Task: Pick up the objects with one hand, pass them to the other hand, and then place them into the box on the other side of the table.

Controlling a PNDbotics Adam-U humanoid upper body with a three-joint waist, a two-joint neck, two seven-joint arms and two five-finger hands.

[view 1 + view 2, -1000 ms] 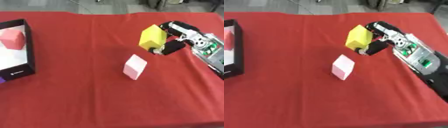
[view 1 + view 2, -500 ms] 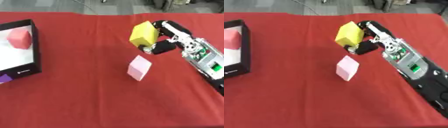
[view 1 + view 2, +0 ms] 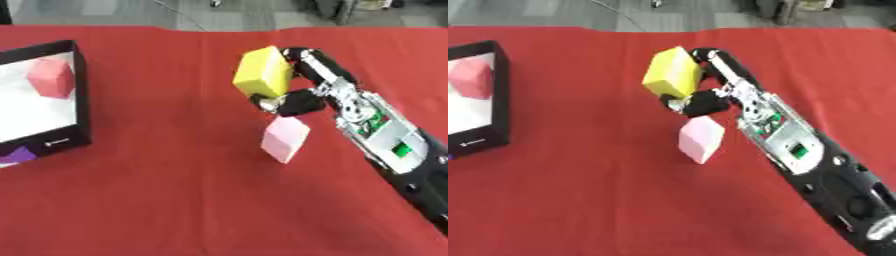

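My right hand (image 3: 302, 95) holds a yellow block (image 3: 262, 72) above the red table, fingers over its top and thumb beneath it. The arm reaches in from the lower right. Just below the hand a pale pink block (image 3: 285, 139) stands on the cloth, apart from the hand. At the left edge sits a black-walled box (image 3: 80, 100) with a white floor, and a red block (image 3: 52, 77) lies inside it. My left hand shows in neither view.
The red cloth (image 3: 175, 200) covers the whole table. A bit of purple (image 3: 17, 156) shows by the box's near corner. Grey floor lies beyond the far edge.
My right hand has carried the yellow block leftward, toward the table's middle, and now hangs over the pink block. The camera has also shifted, bringing more of the box into view.
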